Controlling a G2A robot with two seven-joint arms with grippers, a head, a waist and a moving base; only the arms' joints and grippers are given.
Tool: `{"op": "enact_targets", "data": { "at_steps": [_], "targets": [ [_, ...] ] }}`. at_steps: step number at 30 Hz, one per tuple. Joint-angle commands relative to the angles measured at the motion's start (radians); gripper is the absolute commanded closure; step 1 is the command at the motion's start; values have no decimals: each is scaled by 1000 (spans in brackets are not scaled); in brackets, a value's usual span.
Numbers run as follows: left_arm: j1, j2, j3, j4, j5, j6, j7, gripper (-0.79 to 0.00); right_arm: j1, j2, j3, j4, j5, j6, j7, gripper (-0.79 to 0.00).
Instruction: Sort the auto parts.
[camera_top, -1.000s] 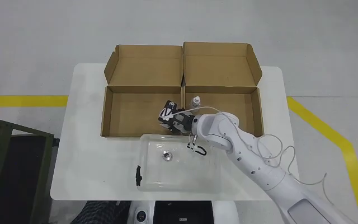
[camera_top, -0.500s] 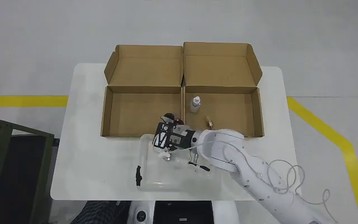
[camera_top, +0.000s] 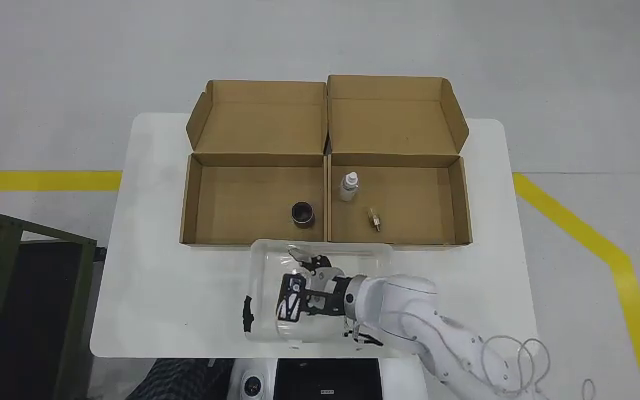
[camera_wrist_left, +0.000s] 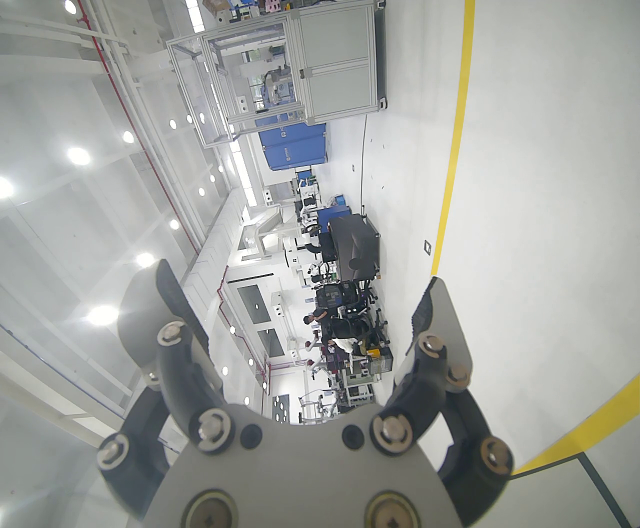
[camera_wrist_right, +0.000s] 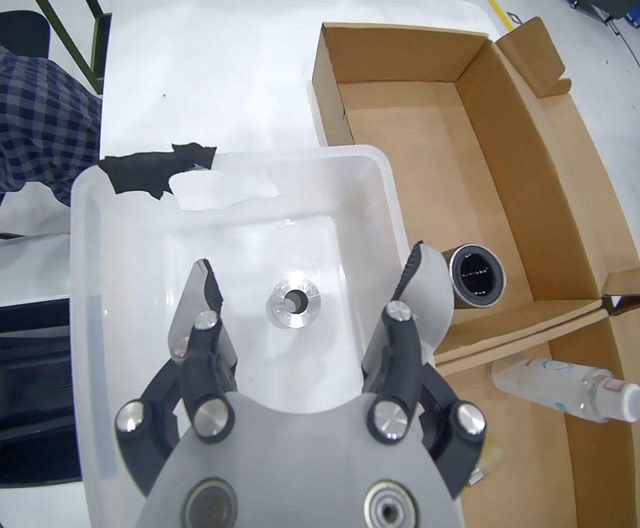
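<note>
1. We see the right claw (camera_wrist_right: 312, 260) open and empty over the clear bin (camera_top: 258, 270), in the lower middle of the top view.
2. The metal ring (camera_wrist_right: 295, 302) lies on the bin floor below it, untouched.
3. The left claw (camera_wrist_left: 300, 277) stands open.

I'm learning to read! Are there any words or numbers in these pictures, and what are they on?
No text here can be read.
On the small bottle in a cardboard box: red and teal print on its label, too blurred to read.
On the blue cabinets in the room behind: a white mark on each, too small to read.
</note>
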Motion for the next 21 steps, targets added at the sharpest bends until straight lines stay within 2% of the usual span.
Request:
{"op": "enact_targets", "data": {
  "at_steps": [1, 21],
  "targets": [
    [0, 0, 0, 0, 0, 0, 0, -785, -2, 0, -4, 8, -9, -2, -3, -610],
    [0, 0, 0, 0, 0, 0, 0, -785, 36, -18, -31, 128, -2, 11, -7, -557]
  ]
}}
